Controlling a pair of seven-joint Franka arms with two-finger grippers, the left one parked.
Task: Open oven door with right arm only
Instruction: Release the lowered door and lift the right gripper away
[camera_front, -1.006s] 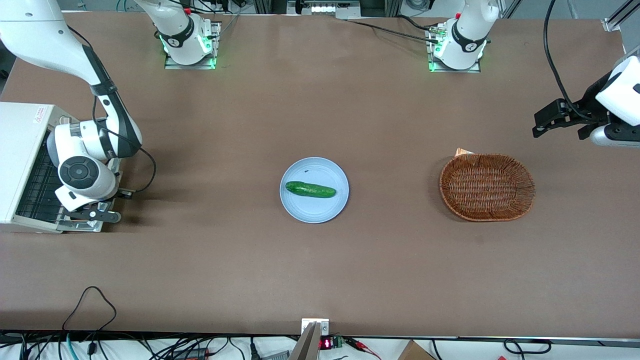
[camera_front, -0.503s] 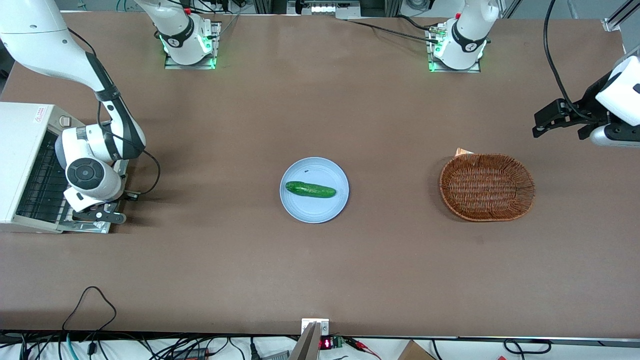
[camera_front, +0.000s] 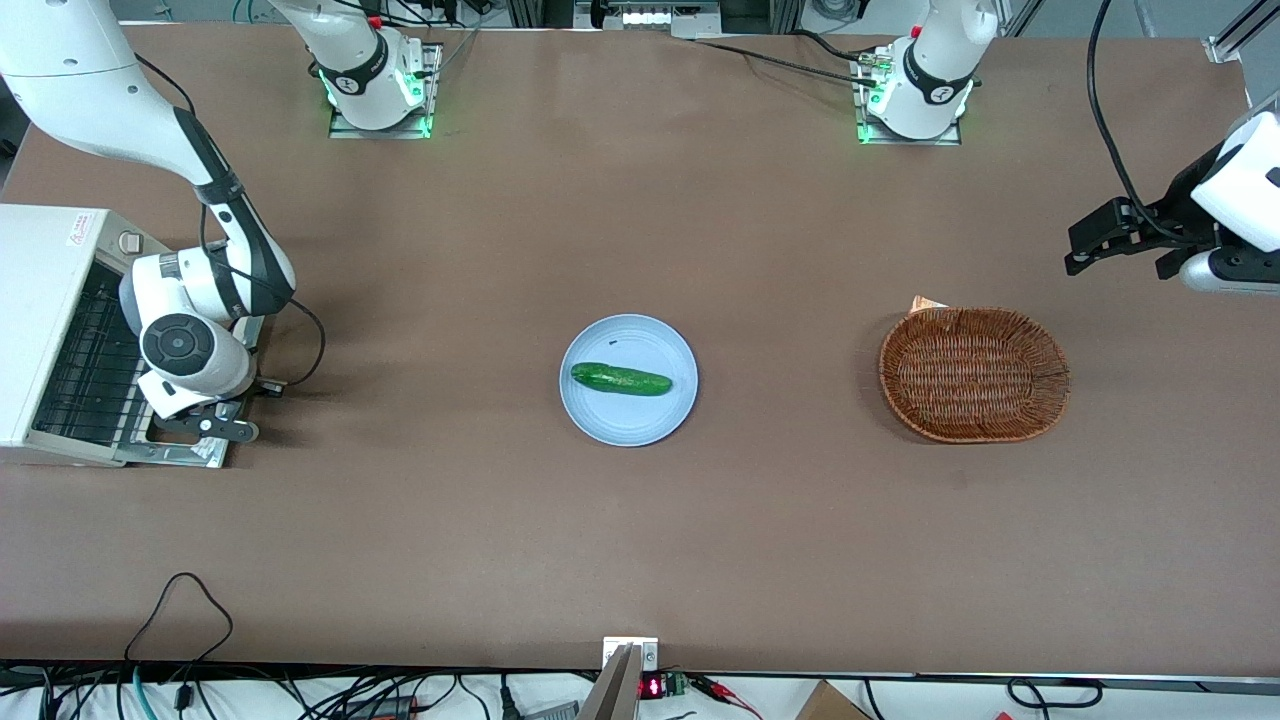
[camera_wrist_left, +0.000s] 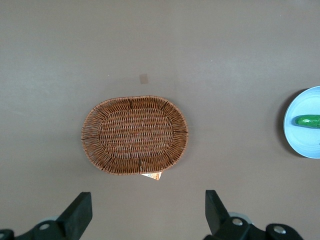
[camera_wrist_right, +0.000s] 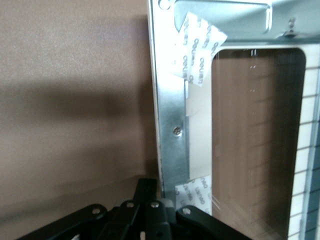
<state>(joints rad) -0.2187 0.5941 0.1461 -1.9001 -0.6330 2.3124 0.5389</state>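
Observation:
The small white toaster oven (camera_front: 45, 300) stands at the working arm's end of the table. Its oven door (camera_front: 187, 452) hangs wide open, swung down nearly flat over the table. The right arm's wrist (camera_front: 185, 350) is above the door and hides most of it. The right wrist view shows the door's silver frame (camera_wrist_right: 170, 110) and dark glass window (camera_wrist_right: 250, 140). My gripper (camera_front: 215, 427) sits at the door's outer edge. Its black fingers (camera_wrist_right: 155, 192) are shut together against the frame edge, with nothing visibly between them. The bar handle is hidden.
The black wire rack (camera_front: 85, 370) shows inside the oven. A blue plate (camera_front: 628, 420) holding a cucumber (camera_front: 620, 379) lies mid-table. A wicker basket (camera_front: 975, 375) sits toward the parked arm's end. White tape strips (camera_wrist_right: 200, 47) are stuck on the door frame.
My wrist and gripper have shifted a little away from the oven body, toward the table's middle. The door stays swung down.

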